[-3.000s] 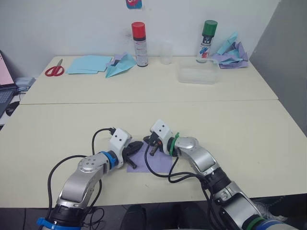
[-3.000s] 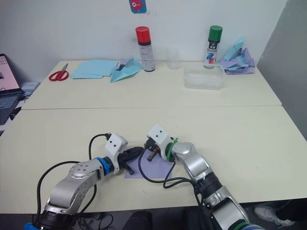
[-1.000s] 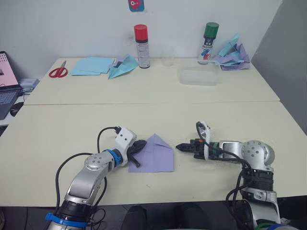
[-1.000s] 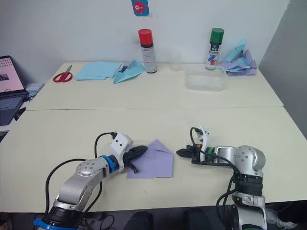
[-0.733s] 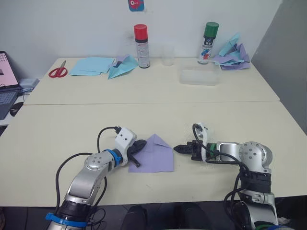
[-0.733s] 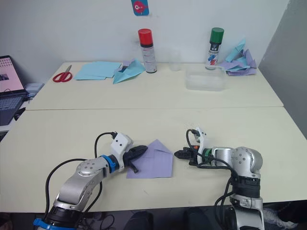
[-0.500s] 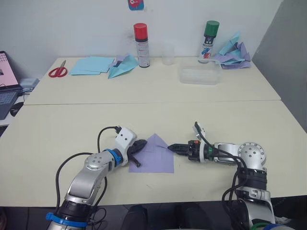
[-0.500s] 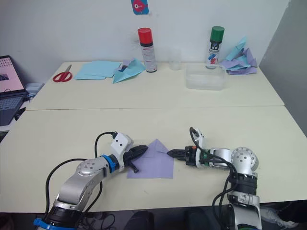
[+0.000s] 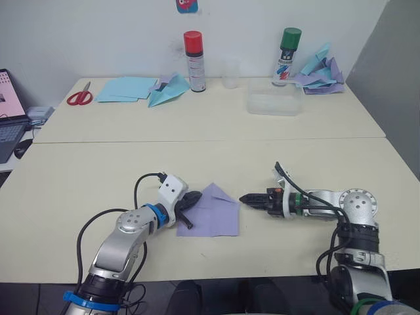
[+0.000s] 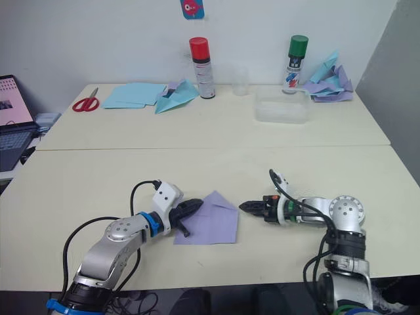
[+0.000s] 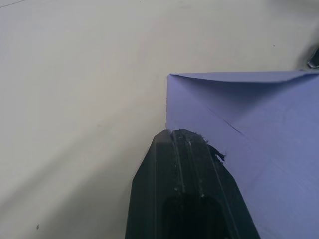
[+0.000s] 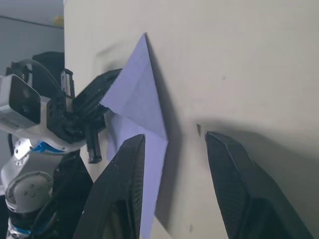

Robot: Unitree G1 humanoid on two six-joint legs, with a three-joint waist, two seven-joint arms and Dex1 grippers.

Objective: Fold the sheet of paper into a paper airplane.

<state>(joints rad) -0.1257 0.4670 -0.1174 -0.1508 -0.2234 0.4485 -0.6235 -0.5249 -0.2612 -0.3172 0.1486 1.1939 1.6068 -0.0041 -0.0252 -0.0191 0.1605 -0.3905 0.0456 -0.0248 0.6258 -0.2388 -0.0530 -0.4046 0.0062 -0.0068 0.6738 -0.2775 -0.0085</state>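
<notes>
Near the front edge of the cream table point(image 9: 79, 170), the lavender, partly folded sheet of paper point(image 9: 213, 211) lies flat.
The left gripper point(image 9: 189, 202) seems clamped on its left edge; the right gripper point(image 9: 244, 198), fingers apart, hovers just beside its right edge.

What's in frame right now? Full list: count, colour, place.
sheet of paper: 1, lavender, partly folded to a point, front table centre
pale blue sheets: small stack, back table left
scissors: 1, red handles, left of the sheets
pale blue paper plane: 1, right of the sheets
spray cans: 2, red cap, green cap, back edge
clear cup: 1, between the cans
clear container: 1, in front of green can
heap of paper planes: blue and purple, back right
laptop: 1, far left
left gripper: on the paper's left edge
right gripper: open, beside the paper's right edge
</notes>
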